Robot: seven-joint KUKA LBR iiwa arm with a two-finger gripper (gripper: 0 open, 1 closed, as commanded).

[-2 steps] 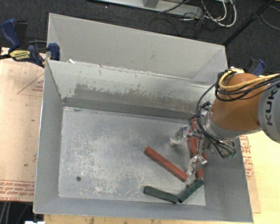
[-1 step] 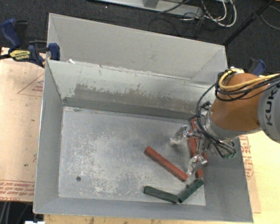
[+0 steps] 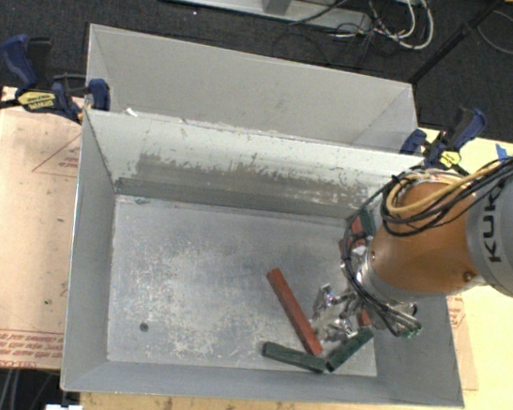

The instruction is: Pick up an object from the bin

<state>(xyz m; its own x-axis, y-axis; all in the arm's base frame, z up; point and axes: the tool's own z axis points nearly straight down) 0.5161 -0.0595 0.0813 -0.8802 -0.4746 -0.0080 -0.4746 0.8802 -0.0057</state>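
Whether the gripper [image 3: 333,322] is open or closed cannot be told; its metal tip is seen low over the bin's near right corner, under the orange wrist cover. Just to its left a red stick [image 3: 290,306] is found, its long axis running diagonally from upper left down to lower right, the lower end closest to the tip. A green stick [image 3: 352,348] is tilted just below and right of the tip, and a second green stick [image 3: 292,355] lies flat along the near wall. The rest of the bin [image 3: 191,266] floor is bare, save for more pieces toward the right side, partly hidden behind the wrist and its cables. The red stick is judged nearest, so any closing would best be made across that diagonal.
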